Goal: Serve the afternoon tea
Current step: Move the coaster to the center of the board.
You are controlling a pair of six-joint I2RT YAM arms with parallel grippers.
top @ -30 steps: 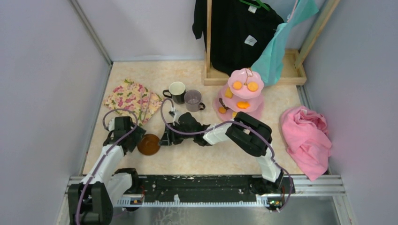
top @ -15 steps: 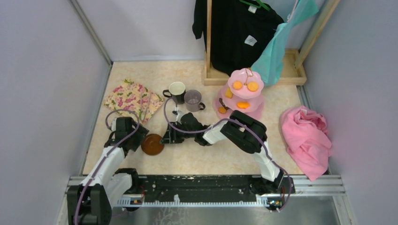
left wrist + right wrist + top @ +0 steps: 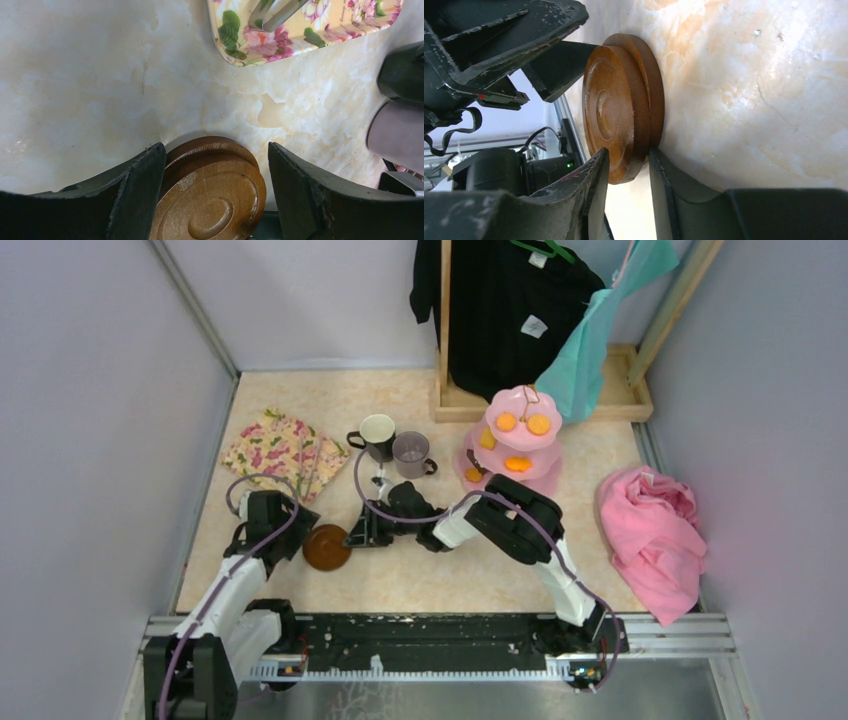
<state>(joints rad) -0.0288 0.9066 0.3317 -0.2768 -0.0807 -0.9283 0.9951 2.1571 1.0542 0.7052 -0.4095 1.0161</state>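
Two round brown coasters (image 3: 326, 547) lie stacked on the marble table, left of centre. My left gripper (image 3: 305, 538) stands open astride the coasters (image 3: 210, 200), its left finger against their rim and a gap on the right. From the other side my right gripper (image 3: 352, 537) pinches the coasters (image 3: 619, 110) at their near rim, one pad on the top face and one at the bottom edge by the table. The black mug (image 3: 377, 433) and smoky mug (image 3: 410, 452) stand behind. The pink stand (image 3: 520, 440) carries orange snacks (image 3: 522, 423).
A flower-patterned tray (image 3: 280, 450) lies at the back left, with metal tongs (image 3: 275, 12) on it. A crumpled pink cloth (image 3: 655, 530) sits at the right. A wooden rack with a black shirt (image 3: 510, 310) stands at the back.
My right gripper's jaws have narrowed round the coaster stack's rim. The stack and the left gripper have shifted slightly to the right.
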